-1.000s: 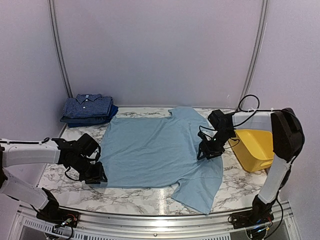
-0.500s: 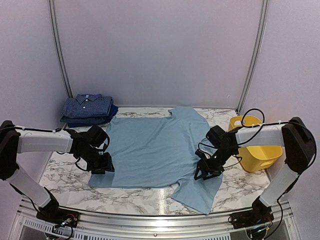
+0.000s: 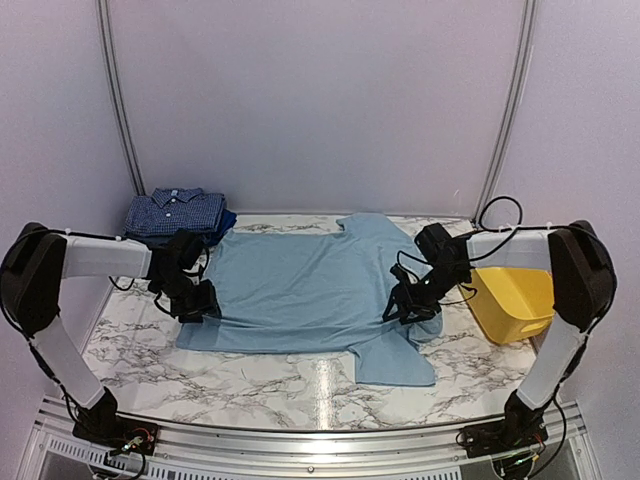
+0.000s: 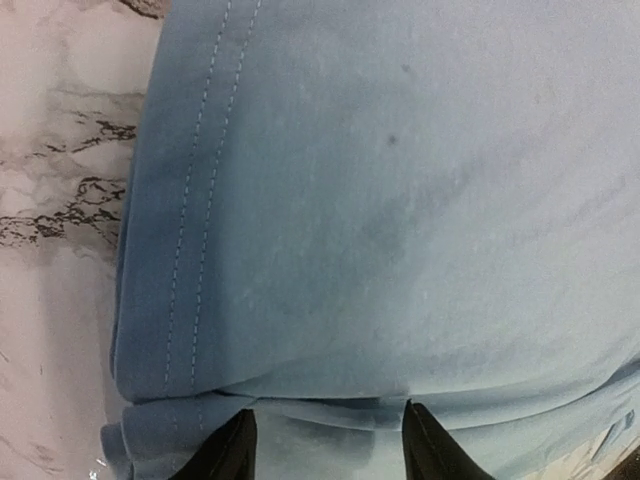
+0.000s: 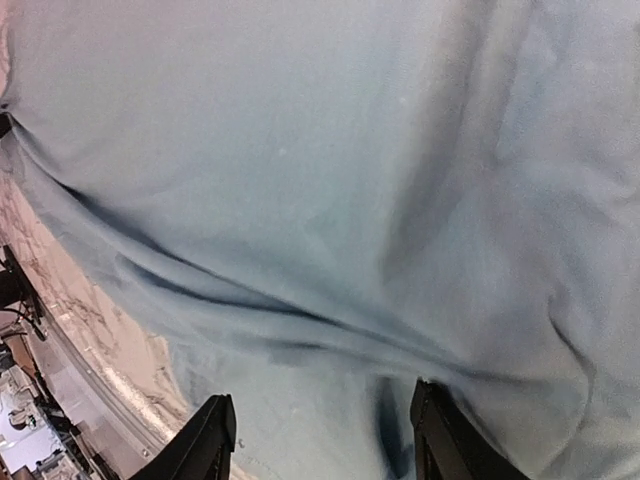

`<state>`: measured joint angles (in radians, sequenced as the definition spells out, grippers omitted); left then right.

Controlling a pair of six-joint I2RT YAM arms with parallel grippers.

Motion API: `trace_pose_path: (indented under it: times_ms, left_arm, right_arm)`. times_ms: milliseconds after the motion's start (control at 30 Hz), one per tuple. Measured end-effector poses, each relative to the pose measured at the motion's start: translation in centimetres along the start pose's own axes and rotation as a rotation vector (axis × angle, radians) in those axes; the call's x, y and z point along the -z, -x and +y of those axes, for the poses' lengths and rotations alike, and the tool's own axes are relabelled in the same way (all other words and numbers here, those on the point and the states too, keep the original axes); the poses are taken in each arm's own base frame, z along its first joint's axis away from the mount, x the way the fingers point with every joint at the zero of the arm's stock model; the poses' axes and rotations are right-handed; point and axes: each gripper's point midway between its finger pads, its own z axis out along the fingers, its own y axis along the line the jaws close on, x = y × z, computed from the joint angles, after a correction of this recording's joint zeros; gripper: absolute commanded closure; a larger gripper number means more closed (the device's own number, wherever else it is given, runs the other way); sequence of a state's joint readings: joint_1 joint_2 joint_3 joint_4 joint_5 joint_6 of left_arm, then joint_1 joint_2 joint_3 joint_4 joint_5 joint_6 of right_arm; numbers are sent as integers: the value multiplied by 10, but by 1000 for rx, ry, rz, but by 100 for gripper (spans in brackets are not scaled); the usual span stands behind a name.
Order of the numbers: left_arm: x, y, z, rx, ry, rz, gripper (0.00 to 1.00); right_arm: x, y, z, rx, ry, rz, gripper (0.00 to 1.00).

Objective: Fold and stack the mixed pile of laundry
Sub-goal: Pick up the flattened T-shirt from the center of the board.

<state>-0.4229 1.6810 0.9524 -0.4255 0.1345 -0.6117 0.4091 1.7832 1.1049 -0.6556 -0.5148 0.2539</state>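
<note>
Marble table [image 3: 270,385], T-shirt [image 3: 300,290] (light-blue)

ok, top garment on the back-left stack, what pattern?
Navy small-check button-up shirt, clearest in the top view.

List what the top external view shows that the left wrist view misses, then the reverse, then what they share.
Top only: the right gripper, the folded stack, the yellow tub. Left wrist only: the double-stitched hem, close up. Shared: the light-blue T-shirt, the marble table, the left gripper.
</note>
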Motion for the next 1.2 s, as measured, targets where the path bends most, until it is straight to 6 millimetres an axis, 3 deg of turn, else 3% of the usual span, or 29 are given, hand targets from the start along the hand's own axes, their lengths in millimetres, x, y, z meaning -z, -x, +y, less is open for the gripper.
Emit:
trace_pose_path:
  times_ms: [100,233,367,433,567,733,800,900,967,1200]
  left_arm:
    - [18,2,-7,-8,-39,-37,45]
    - [60,1,-18,-10,-135,-127,44]
    - [75,-21,-13,18,-175,-143,44]
    - [69,-37,-5,44,-159,-109,44]
    - [51,-73,21,121,-90,-23,43]
    - [51,-85,41,203,-23,-18,42]
    - [52,-83,46,227,0,-34,41]
    - [52,-81,56,265,36,-47,41]
    - [54,-77,64,299,54,-61,42]
    - [55,-67,77,330,89,-98,51]
  right_arm:
    - [27,-5,11,6,-3,-66,45]
    - [63,-37,19,-17,1,-153,46]
    - [54,-82,-7,-122,-79,-100,46]
    - [43,-105,-25,-182,-146,-44,46]
    - [31,-130,-47,-248,-244,9,47]
    - [22,-131,-51,-255,-273,18,56]
    - [18,-127,-45,-244,-254,11,67]
    - [11,-123,-36,-230,-206,9,91]
    - [7,-124,-32,-233,-180,15,100]
    - [11,-126,-24,-234,-142,5,100]
